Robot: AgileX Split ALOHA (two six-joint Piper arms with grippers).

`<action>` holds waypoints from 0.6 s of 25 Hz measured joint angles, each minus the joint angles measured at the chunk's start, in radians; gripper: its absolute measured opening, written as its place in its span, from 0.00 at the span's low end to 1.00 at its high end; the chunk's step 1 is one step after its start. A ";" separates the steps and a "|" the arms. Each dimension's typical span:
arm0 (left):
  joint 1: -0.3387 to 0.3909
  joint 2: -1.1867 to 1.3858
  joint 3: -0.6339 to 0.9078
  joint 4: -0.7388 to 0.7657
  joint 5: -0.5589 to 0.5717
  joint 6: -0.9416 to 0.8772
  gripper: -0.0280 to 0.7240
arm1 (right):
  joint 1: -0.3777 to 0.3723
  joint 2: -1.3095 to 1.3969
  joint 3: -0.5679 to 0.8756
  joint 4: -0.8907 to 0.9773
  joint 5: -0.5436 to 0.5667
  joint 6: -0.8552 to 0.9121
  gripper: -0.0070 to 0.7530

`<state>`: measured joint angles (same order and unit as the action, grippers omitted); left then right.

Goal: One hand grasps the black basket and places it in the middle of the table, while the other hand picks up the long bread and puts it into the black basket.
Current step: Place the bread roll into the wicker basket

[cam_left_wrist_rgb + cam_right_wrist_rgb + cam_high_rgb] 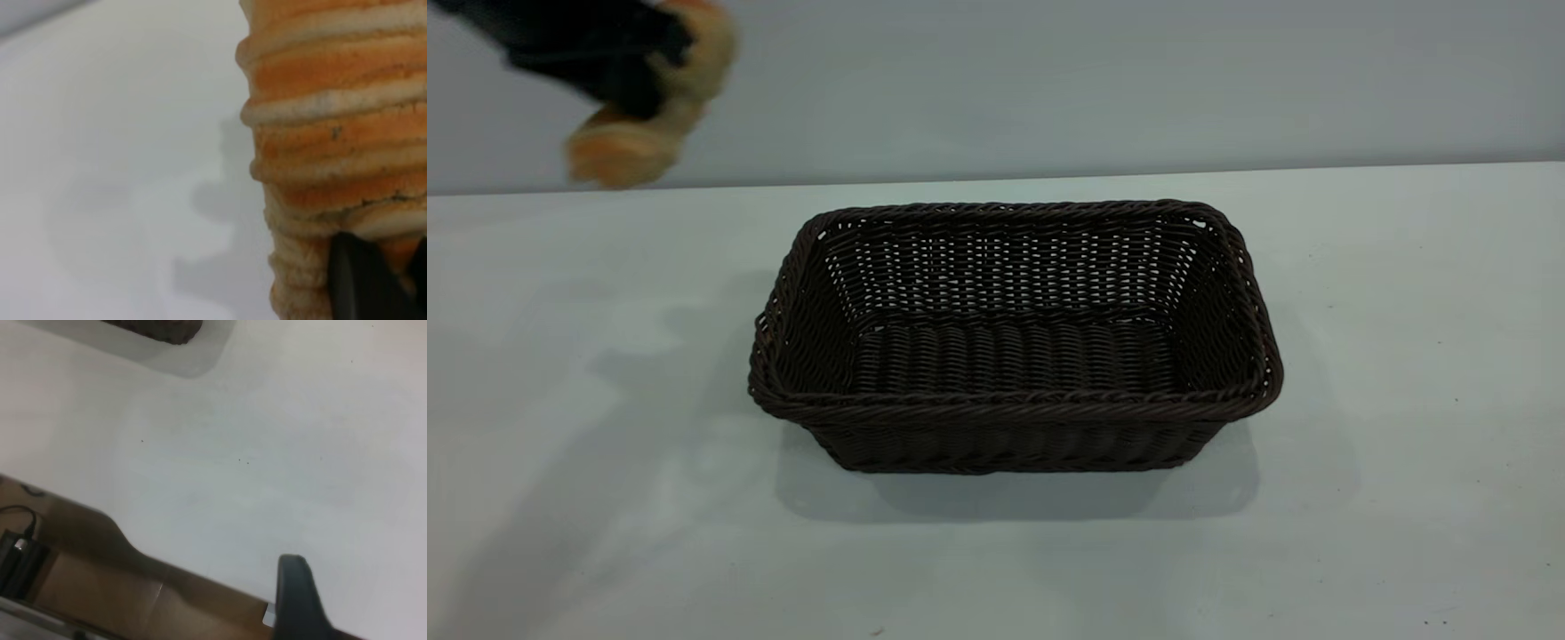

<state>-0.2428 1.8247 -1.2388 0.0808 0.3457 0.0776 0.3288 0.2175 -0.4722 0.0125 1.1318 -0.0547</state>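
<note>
The black basket stands empty in the middle of the table. My left gripper is high at the far left, well above the table and left of the basket. It is shut on the long bread, which hangs tilted from it. In the left wrist view the ridged orange bread fills the side of the picture, with a dark finger pressed on it. My right gripper is out of the exterior view. It is open and empty over the table's edge, a corner of the basket far off.
A pale wall runs behind the table. In the right wrist view a brown floor and a black cabled device lie past the table's edge. Bare tabletop lies on both sides of the basket.
</note>
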 joint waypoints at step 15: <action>-0.362 0.311 0.000 0.003 -0.255 0.087 0.21 | 0.000 -0.028 0.000 -0.001 -0.001 0.001 0.64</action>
<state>-0.6049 2.1355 -1.2388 0.0839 0.0910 0.1646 0.3288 0.1897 -0.4722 0.0113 1.1308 -0.0539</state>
